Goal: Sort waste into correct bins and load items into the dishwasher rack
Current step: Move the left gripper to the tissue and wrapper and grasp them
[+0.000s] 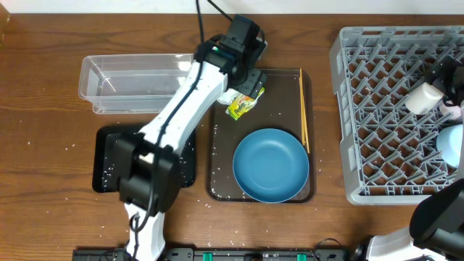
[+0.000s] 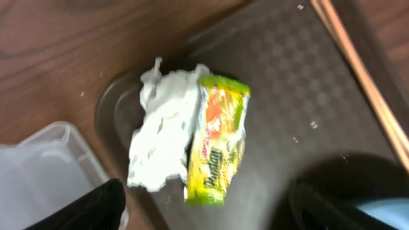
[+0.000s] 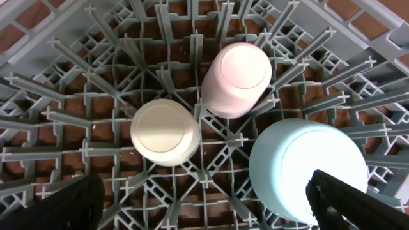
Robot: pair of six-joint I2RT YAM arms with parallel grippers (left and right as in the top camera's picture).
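Two scraps, wrapper and tissue, lie at twelve o'clock of the left tool, spread wide and empty; wrapper runs twelve-to-six.

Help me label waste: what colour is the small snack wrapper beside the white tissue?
Small snack wrapper: yellow-green with an orange panel; best in the left wrist view.

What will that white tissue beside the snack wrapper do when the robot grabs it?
The tissue looks thin and crumpled, so it will probably squash and hang limp, weighing almost nothing. It lies against the wrapper, so a push might drag that along too. Its ragged folds should be easy to pinch and unlikely to slip.
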